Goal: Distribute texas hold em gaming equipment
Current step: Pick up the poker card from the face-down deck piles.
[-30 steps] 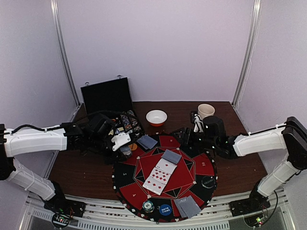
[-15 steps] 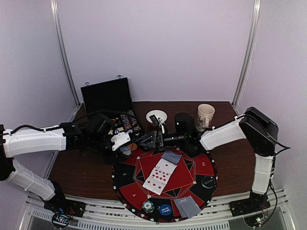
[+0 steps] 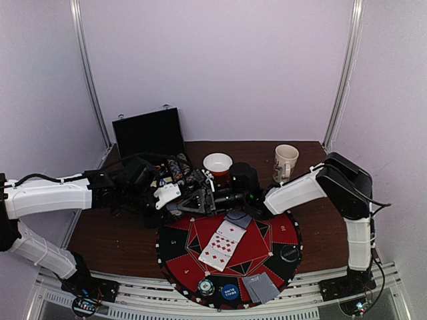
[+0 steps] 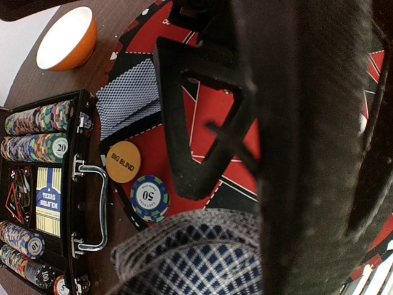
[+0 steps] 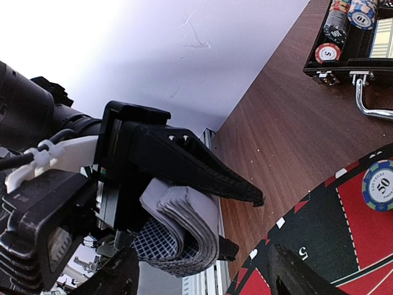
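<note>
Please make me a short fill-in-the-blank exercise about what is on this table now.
The orange disc reads "BIG ____".
The blue chip beside it shows the number ____.
The left gripper is shut on a stack of ____.
Missing words: BLIND; 50; cards.

The top external camera looks down from high behind the arm bases over the whole tabletop, while both wrist cameras sit close (the left facing down onto the mat, the right facing sideways at the left gripper), sharing the blue 50 chip and the case handle.
</note>
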`<state>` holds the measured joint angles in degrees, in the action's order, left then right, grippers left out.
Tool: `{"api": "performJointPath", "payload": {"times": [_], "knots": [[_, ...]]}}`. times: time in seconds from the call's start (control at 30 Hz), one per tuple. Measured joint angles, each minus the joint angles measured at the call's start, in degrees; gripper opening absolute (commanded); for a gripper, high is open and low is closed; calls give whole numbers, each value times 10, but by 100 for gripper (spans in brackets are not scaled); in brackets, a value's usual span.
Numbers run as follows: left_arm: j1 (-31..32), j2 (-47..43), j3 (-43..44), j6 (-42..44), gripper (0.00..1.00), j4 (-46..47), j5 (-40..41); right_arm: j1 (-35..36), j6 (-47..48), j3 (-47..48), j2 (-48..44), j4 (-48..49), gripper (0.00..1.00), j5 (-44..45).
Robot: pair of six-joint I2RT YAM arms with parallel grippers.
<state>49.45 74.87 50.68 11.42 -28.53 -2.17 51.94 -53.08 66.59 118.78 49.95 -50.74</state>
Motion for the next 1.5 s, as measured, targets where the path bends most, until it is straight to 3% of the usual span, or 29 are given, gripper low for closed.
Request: {"api": "performJointPath", "payload": {"times": [0.43, 0.73, 1.13, 1.3, 1.5], "knots": [[0, 0, 0, 0, 41, 0, 0, -9, -69, 9, 19, 72, 73, -18], [0, 0, 0, 0, 41, 0, 0, -12, -11, 53, 19, -22, 74, -5], [0, 0, 0, 0, 41, 0, 0, -8, 2, 71, 33, -36, 74, -23], [0, 0, 0, 0, 41, 0, 0, -3, 37, 97, 44, -85, 73, -18], [0, 0, 0, 0, 40, -5, 1, 0, 75, 114, 47, -128, 59, -9]]}}
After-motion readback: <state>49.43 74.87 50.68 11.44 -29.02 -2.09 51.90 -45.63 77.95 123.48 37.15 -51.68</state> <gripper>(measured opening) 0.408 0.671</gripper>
